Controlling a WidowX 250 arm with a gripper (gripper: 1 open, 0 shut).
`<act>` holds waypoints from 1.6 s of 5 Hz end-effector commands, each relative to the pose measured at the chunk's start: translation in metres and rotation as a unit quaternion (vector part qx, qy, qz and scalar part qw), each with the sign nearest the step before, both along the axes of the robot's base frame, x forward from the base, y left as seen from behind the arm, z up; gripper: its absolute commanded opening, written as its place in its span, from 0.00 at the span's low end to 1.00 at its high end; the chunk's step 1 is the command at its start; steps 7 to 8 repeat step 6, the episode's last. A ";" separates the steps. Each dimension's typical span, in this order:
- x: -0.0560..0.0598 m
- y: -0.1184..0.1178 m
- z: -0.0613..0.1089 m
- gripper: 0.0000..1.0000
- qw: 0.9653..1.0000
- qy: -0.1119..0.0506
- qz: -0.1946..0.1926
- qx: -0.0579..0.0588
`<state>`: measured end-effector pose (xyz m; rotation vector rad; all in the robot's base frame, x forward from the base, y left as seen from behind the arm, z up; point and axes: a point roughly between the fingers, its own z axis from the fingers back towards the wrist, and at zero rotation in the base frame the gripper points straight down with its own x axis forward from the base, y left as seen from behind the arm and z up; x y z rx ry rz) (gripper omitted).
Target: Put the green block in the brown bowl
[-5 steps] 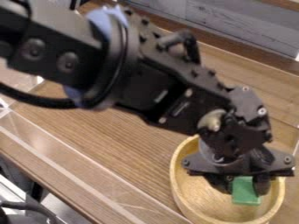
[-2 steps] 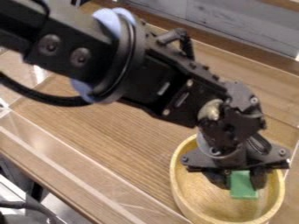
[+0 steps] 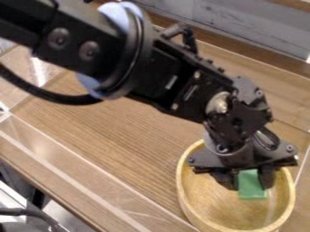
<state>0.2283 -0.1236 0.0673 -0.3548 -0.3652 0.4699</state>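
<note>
A bulky matte-black arm of blocky segments carries black cables and a pale-blue ring.

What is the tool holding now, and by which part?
The tool holds the green block by its upper end, over the brown bowl.

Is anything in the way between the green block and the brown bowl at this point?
Nothing visible. The gripper is shut on the green block, holding it over the inside of the brown bowl; only bare bowl surface shows around the block.
</note>
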 end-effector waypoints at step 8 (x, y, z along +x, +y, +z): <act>0.021 0.009 -0.003 0.00 0.997 0.002 0.067 -0.027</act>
